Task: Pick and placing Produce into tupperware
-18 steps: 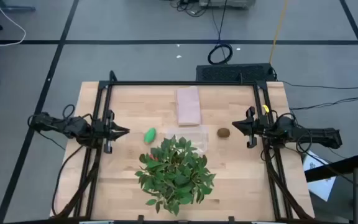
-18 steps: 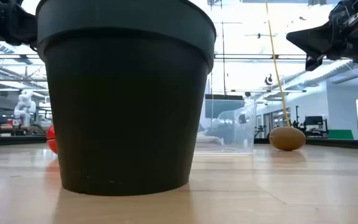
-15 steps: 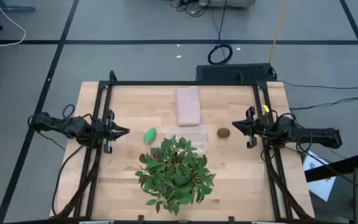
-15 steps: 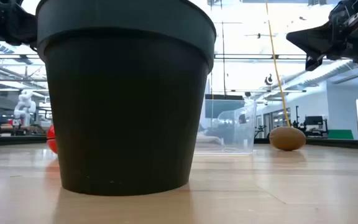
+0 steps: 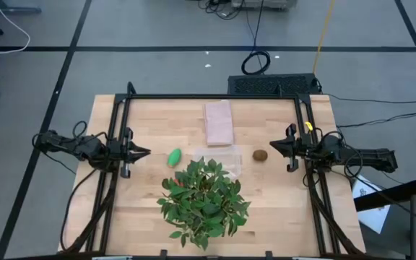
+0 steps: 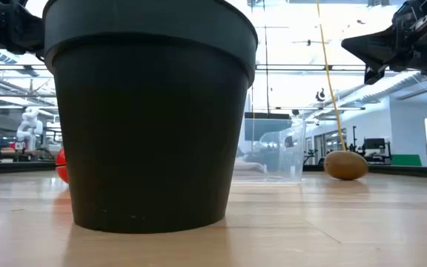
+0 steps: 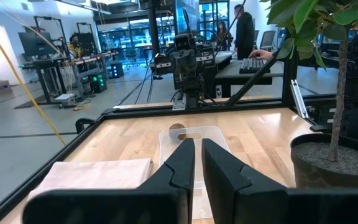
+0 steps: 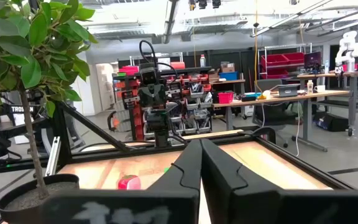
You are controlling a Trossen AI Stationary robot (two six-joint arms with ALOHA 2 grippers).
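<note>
On the high view we find the left gripper point(image 5: 144, 152) at about 9 o'clock on the counter point(image 5: 143, 209), hovering over its left edge; its fingers point(image 7: 182, 163) stand close together with only a thin slit between them and hold nothing. Just beyond their tips, toward the centre, lies the green oval point(image 5: 173, 157) on the bare wood. At 6 o'clock from the centre stands the leafy plant point(image 5: 204, 200) in its dark pot point(image 6: 150, 111), and in the low view the small red piece point(image 6: 61, 166) peeks out past the pot's left side. The transparent tupperware point(image 5: 222, 157) sits at the counter's centre, touching the plant's foliage from above, with the pinkish cloth point(image 5: 219, 121) at 12 o'clock from it. To 3 o'clock of the tub, a little apart, rests the brown kiwi ball point(image 5: 260, 154). At 3 o'clock on the counter we see the right gripper point(image 5: 273, 147), its fingers point(image 8: 190, 163) pressed together and empty, pointing at the kiwi.
</note>
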